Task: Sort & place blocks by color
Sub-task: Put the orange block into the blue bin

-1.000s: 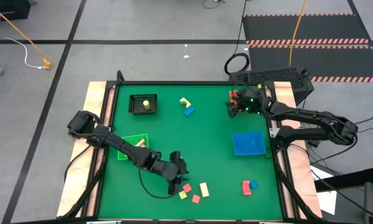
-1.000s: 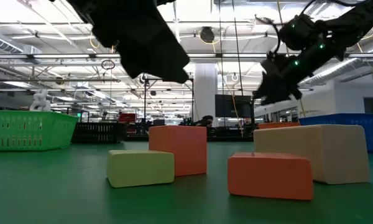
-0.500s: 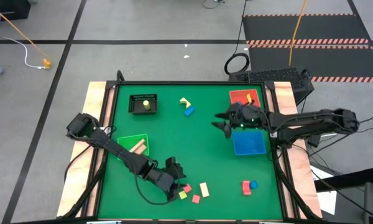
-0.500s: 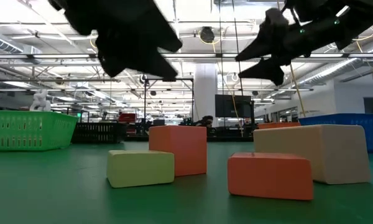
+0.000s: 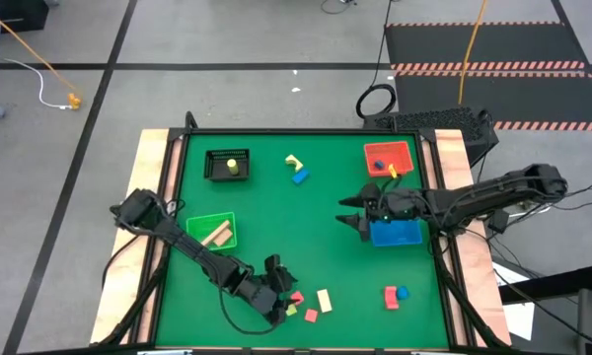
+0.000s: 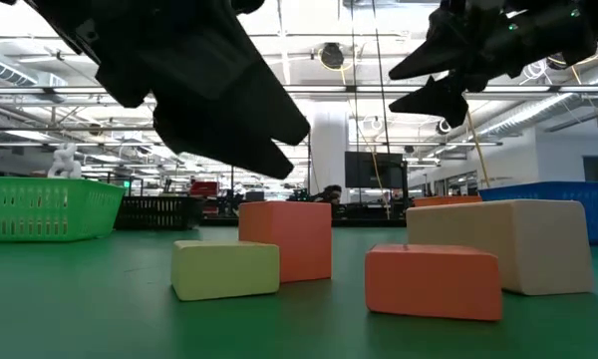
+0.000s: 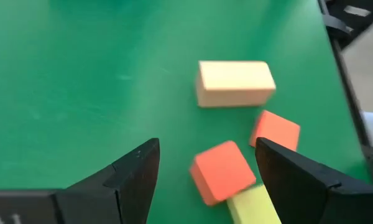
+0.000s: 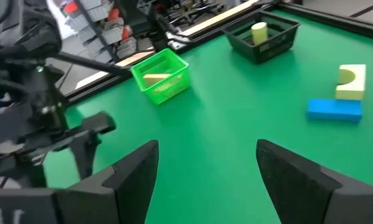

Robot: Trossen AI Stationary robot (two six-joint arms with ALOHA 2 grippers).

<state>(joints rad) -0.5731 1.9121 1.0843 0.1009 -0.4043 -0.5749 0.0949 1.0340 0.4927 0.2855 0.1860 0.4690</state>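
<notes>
Blocks [image 5: 306, 304]: a small cluster lies at the near edge of the surface [image 5: 276, 197], under the left gripper [image 7: 205, 180].
Its jaws gape empty astride the red cube [image 7: 222, 172]; descend centred, avoiding neighbours. Right gripper [image 5: 353, 223], open and empty, hovers beside the blue bin [image 5: 400, 233].

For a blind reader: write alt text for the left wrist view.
The left gripper, its fingers open, hangs over a red cube on the green table. A cream bar, a second red block and a yellow-green block lie close by.
</notes>
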